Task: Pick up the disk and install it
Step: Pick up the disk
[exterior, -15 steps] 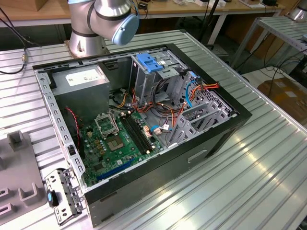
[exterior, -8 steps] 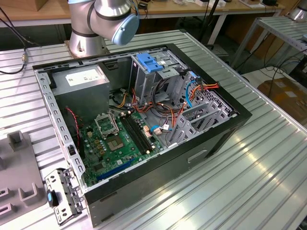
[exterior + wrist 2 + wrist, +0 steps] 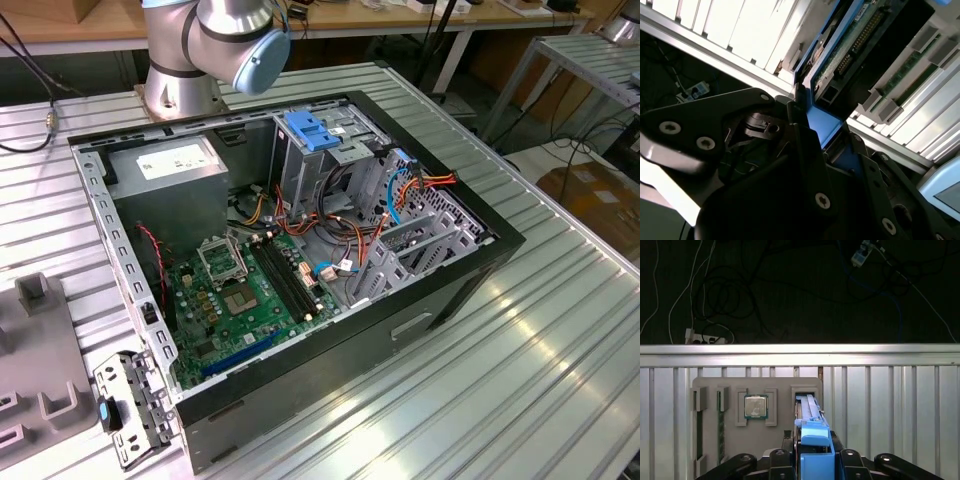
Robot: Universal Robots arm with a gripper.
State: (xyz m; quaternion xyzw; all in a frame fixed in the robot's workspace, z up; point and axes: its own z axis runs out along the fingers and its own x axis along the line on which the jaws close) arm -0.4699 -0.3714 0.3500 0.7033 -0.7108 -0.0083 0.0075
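The disk (image 3: 810, 412) stands on edge in a slot of a grey holder plate (image 3: 782, 385). Its blue carrier rail (image 3: 815, 447) faces the camera. My gripper (image 3: 815, 456) sits over that blue end, with a black finger pressed against each side of it, shut on the disk. In the second wrist view the disk (image 3: 852, 42) shows its green circuit-board side and a blue rail (image 3: 822, 120) running down between my fingers (image 3: 805, 145). The open computer case (image 3: 300, 240) lies on the metal table in the exterior view.
A processor chip (image 3: 756, 406) and a memory stick (image 3: 721, 430) rest in other pockets of the holder plate. Inside the case are a grey drive cage with a blue latch bracket (image 3: 312, 130), a grey box with a white sticker (image 3: 165, 165), a green motherboard (image 3: 240, 295) and loose cables.
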